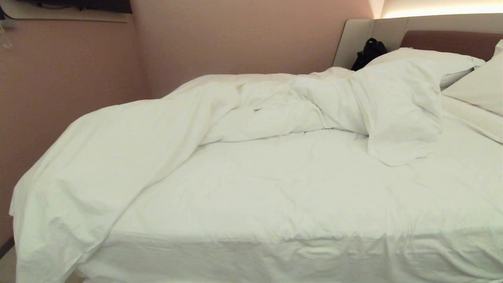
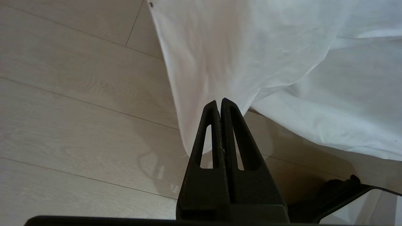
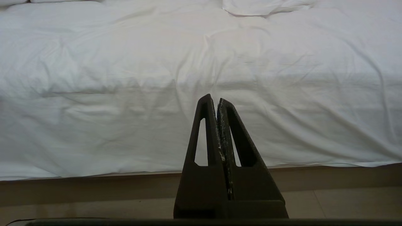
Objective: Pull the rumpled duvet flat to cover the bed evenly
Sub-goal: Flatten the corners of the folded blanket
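White, puffy, wrinkled cotton duvet (image 1: 118,157) lies bunched along our left of the low bed (image 3: 220,175); both our left gripper (image 2: 220,102) and right gripper (image 3: 215,99) jaws pressed together, empty.

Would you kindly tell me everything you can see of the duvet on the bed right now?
The duvet is plain white, puffy and creased, like soft cotton. It lies bunched in a ridge along the far side of the bed, one end folded back toward the pillows. Its other end spills over the bed's left corner and hangs toward the pale wood floor, where the left claw, shut and empty, points at the hanging edge.
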You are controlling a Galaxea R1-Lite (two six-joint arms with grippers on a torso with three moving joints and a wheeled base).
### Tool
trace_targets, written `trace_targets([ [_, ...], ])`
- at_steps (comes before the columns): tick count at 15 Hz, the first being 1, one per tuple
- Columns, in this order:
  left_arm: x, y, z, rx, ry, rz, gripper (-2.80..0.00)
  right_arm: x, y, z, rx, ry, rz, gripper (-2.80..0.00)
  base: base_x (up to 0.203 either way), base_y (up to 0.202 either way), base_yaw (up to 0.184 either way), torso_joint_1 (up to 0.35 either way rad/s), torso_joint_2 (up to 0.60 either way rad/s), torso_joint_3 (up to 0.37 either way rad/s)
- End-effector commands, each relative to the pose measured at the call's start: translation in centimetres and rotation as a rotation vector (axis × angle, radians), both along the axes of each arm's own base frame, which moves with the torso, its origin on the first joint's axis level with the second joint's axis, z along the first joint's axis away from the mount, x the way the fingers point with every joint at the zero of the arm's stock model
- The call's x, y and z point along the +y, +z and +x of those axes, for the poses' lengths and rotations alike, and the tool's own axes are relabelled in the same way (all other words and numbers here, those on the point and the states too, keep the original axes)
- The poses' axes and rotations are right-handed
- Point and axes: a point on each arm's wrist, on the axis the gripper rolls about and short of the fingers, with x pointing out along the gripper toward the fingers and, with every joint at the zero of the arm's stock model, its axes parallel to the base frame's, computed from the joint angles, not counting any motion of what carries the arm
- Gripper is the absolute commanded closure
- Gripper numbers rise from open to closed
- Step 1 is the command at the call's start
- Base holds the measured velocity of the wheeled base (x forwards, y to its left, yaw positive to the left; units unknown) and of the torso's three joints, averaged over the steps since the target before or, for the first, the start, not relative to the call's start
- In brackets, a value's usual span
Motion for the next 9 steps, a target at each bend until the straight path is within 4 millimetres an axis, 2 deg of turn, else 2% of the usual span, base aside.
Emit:
trace_targets([
  [1, 0.0, -0.3, -0.2, 0.001, 0.003, -0.008, 0.00, 0.0, 0.0, 0.0, 0.000, 0.001, 0.000, 0.00, 0.000, 0.000, 0.000, 0.000, 0.00, 0.000],
  [2, 0.0, -0.4, -0.2, 0.005, 0.005, -0.009, 0.00, 0.0, 0.0, 0.0, 0.000, 0.001, 0.000, 0.00, 0.000, 0.000, 0.000, 0.000, 0.00, 0.000],
  [3, 0.2, -0.5, -0.1, 0.007, 0.004, -0.010, -2.80, 0.0, 0.0, 0.0, 0.000, 0.001, 0.000, 0.00, 0.000, 0.000, 0.000, 0.000, 0.00, 0.000],
  [5, 1.0, -0.7, 0.2, 0.005, -0.006, 0.020, -2.80, 0.0, 0.0, 0.0, 0.000, 0.001, 0.000, 0.00, 0.000, 0.000, 0.000, 0.000, 0.00, 0.000],
  [9, 2.4, -2.7, 1.0, -0.023, -0.038, 0.129, -2.80, 0.0, 0.0, 0.0, 0.000, 0.001, 0.000, 0.00, 0.000, 0.000, 0.000, 0.000, 0.00, 0.000],
])
